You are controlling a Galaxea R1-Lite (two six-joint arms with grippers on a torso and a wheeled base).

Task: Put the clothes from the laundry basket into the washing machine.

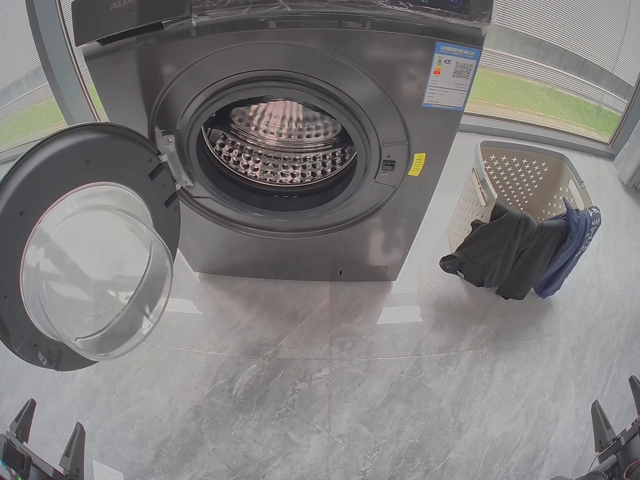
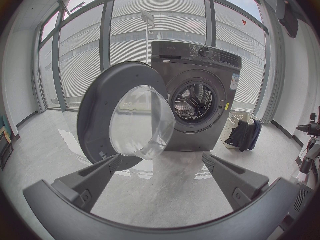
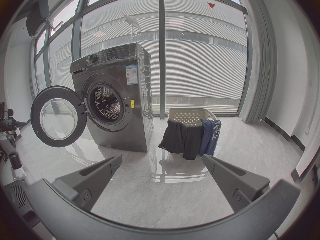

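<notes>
Washing machine fills the upper centre of the head view, drum exposed. Its door is swung fully open at centre left. Laundry basket stands on the floor at centre right, just beside the machine. Black garment and blue garment hang over its near rim, touching. Left gripper at lower left: fingers spread, empty. Right gripper at lower right: same.
</notes>
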